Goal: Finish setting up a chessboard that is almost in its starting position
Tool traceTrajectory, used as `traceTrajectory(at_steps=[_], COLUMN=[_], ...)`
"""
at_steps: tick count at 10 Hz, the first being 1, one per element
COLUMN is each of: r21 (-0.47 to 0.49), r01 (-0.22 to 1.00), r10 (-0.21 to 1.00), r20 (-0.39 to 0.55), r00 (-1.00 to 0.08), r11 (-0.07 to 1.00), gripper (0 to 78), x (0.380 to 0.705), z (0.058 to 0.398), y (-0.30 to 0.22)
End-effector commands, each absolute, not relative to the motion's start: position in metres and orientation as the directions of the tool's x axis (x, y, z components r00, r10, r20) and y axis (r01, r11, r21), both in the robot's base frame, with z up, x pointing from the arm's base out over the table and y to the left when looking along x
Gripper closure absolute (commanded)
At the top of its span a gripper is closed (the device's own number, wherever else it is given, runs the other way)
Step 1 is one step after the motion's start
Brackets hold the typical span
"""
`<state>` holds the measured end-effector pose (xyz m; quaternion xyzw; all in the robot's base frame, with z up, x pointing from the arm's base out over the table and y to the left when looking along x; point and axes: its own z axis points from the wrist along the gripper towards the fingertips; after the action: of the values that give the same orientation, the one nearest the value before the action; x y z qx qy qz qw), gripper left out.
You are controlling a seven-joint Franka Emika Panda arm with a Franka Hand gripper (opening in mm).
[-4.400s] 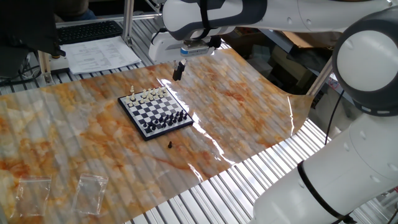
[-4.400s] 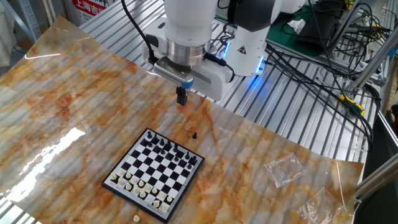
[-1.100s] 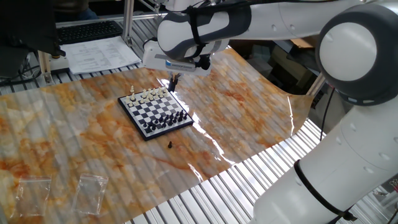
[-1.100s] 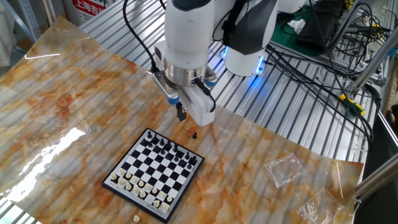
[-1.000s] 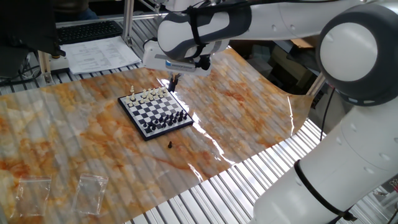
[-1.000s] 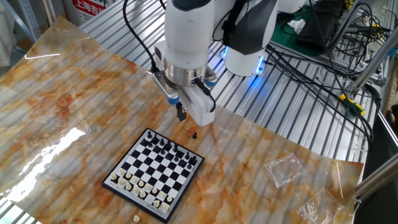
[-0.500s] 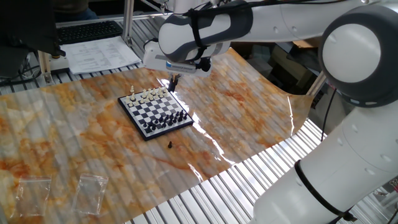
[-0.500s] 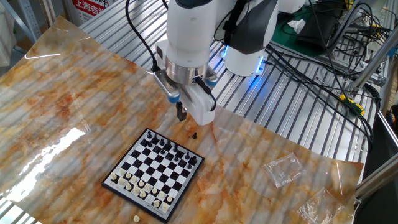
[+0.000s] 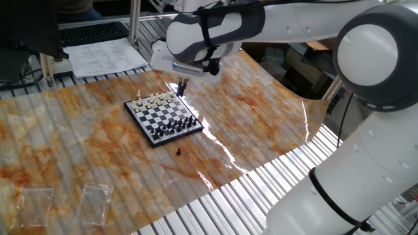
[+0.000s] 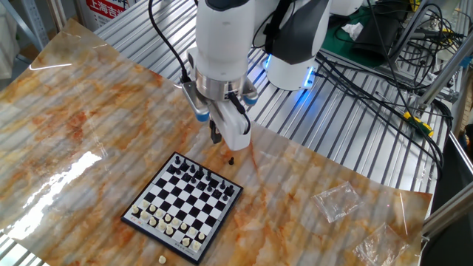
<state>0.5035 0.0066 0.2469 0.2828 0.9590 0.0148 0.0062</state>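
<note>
Looking down both cameras, I have the gripper (image 10: 216, 137) hanging above the marbled sheet (image 10: 74, 111) that covers the table, just off the black-piece side of the chessboard (image 10: 182, 207). From the other side it sits over the cream end of the board (image 9: 163, 115), so depth is hard to judge. Its fingers look drawn close together with nothing between them, though they are too small and dark for me to tell for certain.

The board lies near the middle of the sheet, cream pieces (image 10: 170, 222) ranked along one edge and black pieces (image 10: 203, 179) along the opposite one. Two pieces are off it: a black piece (image 10: 230, 159) on the sheet just beyond the black edge, and a cream piece (image 10: 162, 259) just past the cream edge. Those strays are why the setup is unfinished.

I judge I am lining up over the black stray, since the gripper sits nearest to it; its tiny size will demand a careful pinch
</note>
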Motion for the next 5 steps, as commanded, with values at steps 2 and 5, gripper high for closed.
traceTrajectory(at_steps=[2,5], r21=[-0.034,-0.023], r01=[0.573,0.549], r10=[0.573,0.549], r20=[-0.012,-0.003], r00=[-0.819,-0.836], r11=[0.819,0.836], gripper=[77.6,77.6], x=[0.5043,0.5043], z=[0.2482,0.2482], y=[0.0065,0.0065])
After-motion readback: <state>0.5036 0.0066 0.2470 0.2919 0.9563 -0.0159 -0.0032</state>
